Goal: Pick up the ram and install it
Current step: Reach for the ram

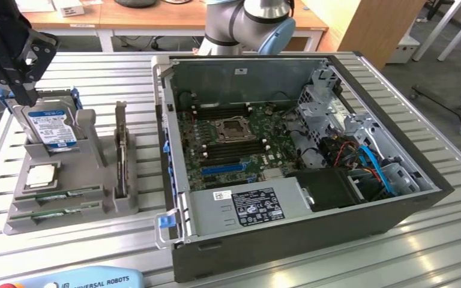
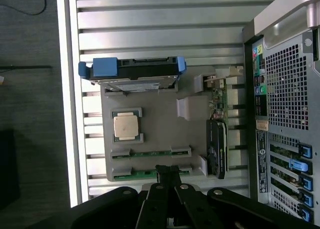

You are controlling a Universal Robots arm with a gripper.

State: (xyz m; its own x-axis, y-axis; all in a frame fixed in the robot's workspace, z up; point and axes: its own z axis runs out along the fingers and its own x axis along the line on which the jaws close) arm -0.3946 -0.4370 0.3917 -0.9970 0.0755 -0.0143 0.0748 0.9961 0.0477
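Green circuit board, long and narrow, is what is seen of the ram (image 1: 57, 194). It is stood on its long edge in a slot of a grey tray (image 1: 94, 180), and pale label patches and small dark chips can be made out along its length. A second stick (image 1: 52, 210) of the same kind is set parallel to it in the next slot, just beside it. Both sticks are placed at one end of the tray, on the side of the square silver processor (image 1: 41, 173) that faces away from the hard drive (image 1: 52, 125), which is stood upright at the other end. A graphics card (image 1: 120, 157) is held on edge along the tray's side nearest the computer case (image 1: 391, 198).

The tray is set on a slatted metal table (image 1: 118, 78), at the exterior view's left of the open case, in which the motherboard (image 1: 230, 141) is exposed.

The black gripper (image 1: 20, 96) is seen in the exterior view raised above the hard-drive end of the tray, apart from the sticks. In the wrist view its fingers (image 2: 163, 173) are pressed together with no gap between them, and nothing is gripped. There the ram (image 2: 150, 154) is seen as a thin green strip between grey tabs, and the second stick (image 2: 140, 175) is partly covered by the closed fingertips.
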